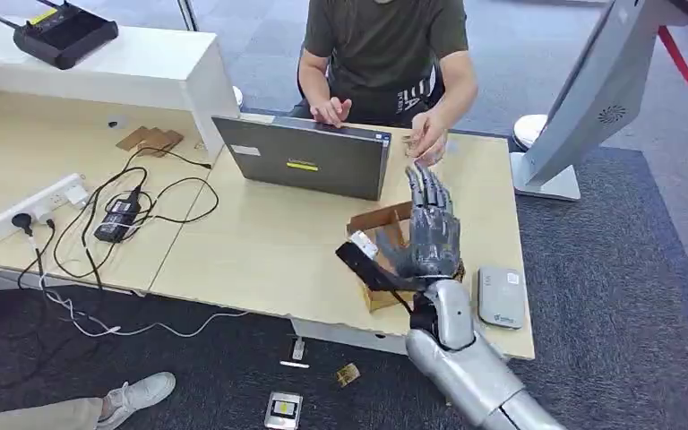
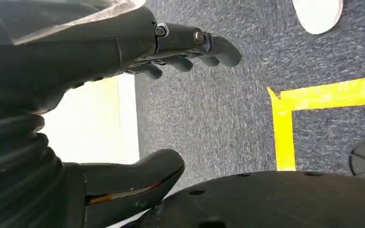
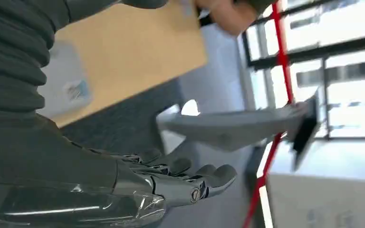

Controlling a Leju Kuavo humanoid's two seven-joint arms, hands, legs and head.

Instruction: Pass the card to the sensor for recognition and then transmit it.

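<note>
My right hand (image 1: 432, 235) is raised over the table's right part, fingers stretched out straight and pointing at the person across. In the right wrist view this hand (image 3: 171, 183) has nothing between its fingers. A person's hand (image 1: 428, 137) hovers just past my fingertips, pinching something small; I cannot tell whether it is the card. The grey flat sensor (image 1: 500, 296) lies on the table right of my wrist, and shows blurred (image 3: 69, 88) in the right wrist view. My left hand (image 2: 166, 104) hangs beside the table above the carpet, thumb and fingers apart, empty.
An open cardboard box (image 1: 383, 228) sits under and left of my right hand. A laptop (image 1: 305, 161) stands before the seated person. A power strip (image 1: 40, 204) and cables lie at left. A grey kiosk stand (image 1: 591, 98) rises at right, past the table edge.
</note>
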